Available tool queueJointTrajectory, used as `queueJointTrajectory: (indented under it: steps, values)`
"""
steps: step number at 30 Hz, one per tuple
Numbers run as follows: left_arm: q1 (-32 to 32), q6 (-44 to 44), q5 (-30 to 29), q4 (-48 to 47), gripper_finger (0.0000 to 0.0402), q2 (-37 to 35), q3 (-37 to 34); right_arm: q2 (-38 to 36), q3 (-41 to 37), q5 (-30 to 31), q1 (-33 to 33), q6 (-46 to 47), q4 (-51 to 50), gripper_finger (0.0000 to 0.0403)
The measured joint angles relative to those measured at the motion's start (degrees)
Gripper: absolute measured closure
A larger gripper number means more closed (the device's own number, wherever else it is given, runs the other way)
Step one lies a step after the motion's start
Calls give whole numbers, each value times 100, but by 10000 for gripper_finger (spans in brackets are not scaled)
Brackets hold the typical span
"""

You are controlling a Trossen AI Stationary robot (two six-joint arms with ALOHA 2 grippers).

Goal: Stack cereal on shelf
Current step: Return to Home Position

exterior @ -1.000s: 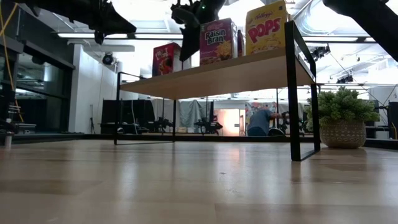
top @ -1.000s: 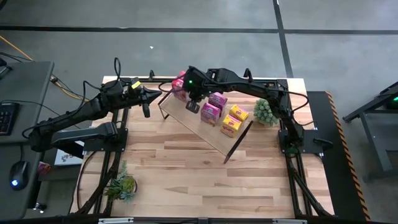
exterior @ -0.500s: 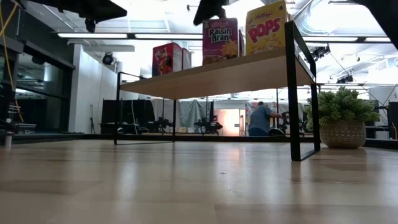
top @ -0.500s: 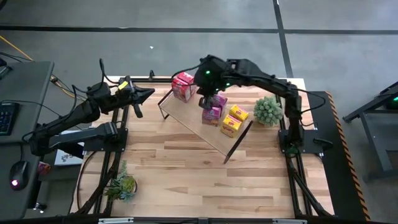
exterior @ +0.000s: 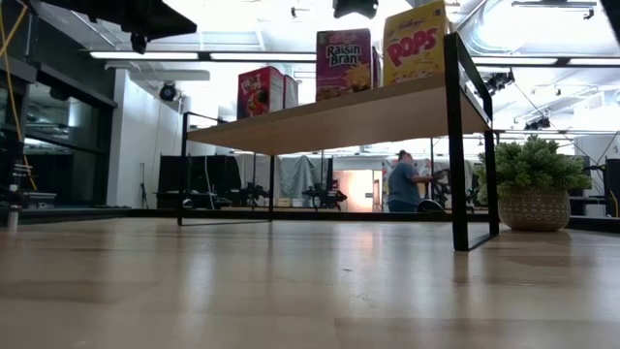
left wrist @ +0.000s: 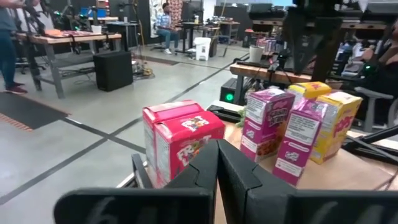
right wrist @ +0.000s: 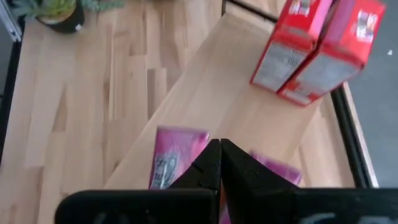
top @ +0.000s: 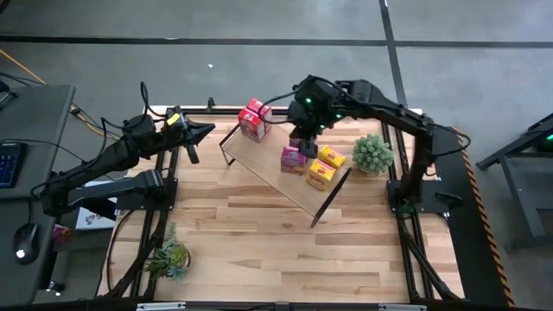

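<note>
The table (top: 259, 233) carries the whole scene, and the shelf (top: 270, 168) stands slantwise across its far half, every box upright on the board.

Now the arms. The right arm is pulling away! A second ago it hung over the shelf's red end; now it has swung back toward its own side and risen, and in the low view only its tip shows at the top edge. The right gripper (right wrist: 221, 143) hovers above the magenta boxes (top: 294, 157), touching none of them, fingers pinched together on nothing. The left arm has drawn back too and waits off the shelf's left end, the left gripper (left wrist: 217, 144) pressed closed and empty, looking straight at the red boxes (top: 253, 119).

That reads as placing finished: nothing is carried, nothing lies loose on the table, and both arms look bound for rest.

The count:
- 2 potted plants (top: 370, 155), 1 just beside the shelf's right end, 1 at the near left corner.
- 6 cereal boxes on the shelf: 2 red at the left end, 2 magenta in the middle, and 2 yellow boxes (top: 324, 168) at the right end.
</note>
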Motion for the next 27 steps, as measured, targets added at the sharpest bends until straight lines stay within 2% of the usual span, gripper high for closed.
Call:
queueJointTrajectory:
  steps: [4,9,13,16,18,21,24,27]
  values:
    - [3,110,-54,-9,402,-1,0,-1068,-1672,-4,11,74,961,403]
    - [3,315,-35,18,401,1,0,-3273,-4276,113,11,559,2847,403]
    - [-99,257,549,289,401,-11,-169,-4878,-5801,409,0,1039,4165,403]
    - [-529,-296,1086,1284,402,-134,-850,-5739,-6467,687,0,1367,4563,403]
    - [-927,-625,1080,1977,401,-136,-1374,-6136,-6759,845,0,1462,4755,403]
    - [-1561,-731,554,2229,402,-258,-1966,-6474,-6998,947,0,1443,4890,403]
    - [-2088,-444,14,2313,401,-495,-2276,-6560,-7058,962,0,1436,4935,403]
    - [-2407,-165,-183,2257,401,-798,-2576,-6514,-7062,872,0,1436,4880,403]
